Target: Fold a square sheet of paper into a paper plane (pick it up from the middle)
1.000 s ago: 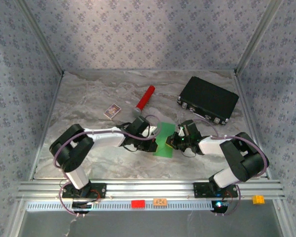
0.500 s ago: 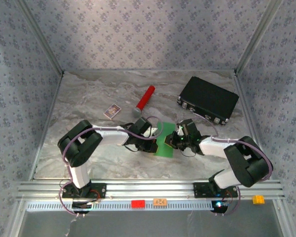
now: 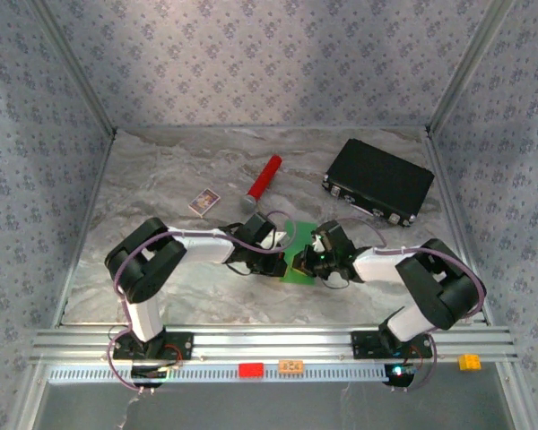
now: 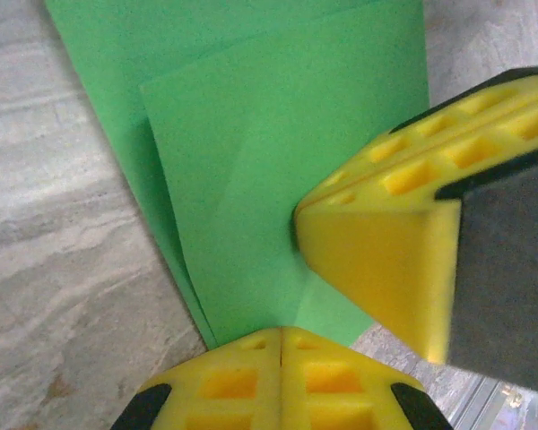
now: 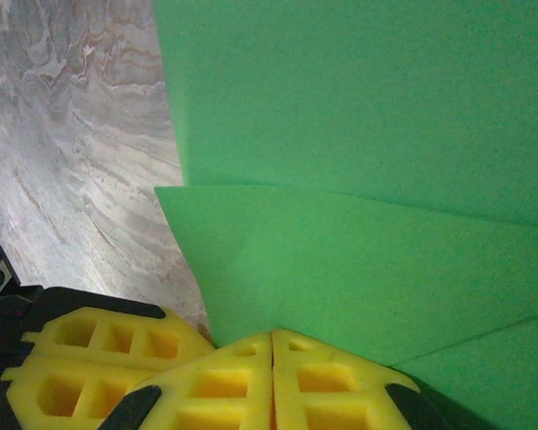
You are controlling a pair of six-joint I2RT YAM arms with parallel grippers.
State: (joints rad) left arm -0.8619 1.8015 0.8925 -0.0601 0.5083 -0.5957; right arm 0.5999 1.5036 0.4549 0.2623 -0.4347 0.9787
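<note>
Right pincer (image 5: 271,345) slides over the folded green paper (image 5: 359,116).

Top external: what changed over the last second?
Right end effector slid left, farther over the square sheet of paper, covering more of it. The left arm swung its elbow right early on, then held. Left end effector stayed at the sheet's left edge. Sheet, red cylinder, card and black case unmoved.

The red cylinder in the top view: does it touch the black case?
No, the red cylinder lies apart from the black case, with bare table between them.
</note>
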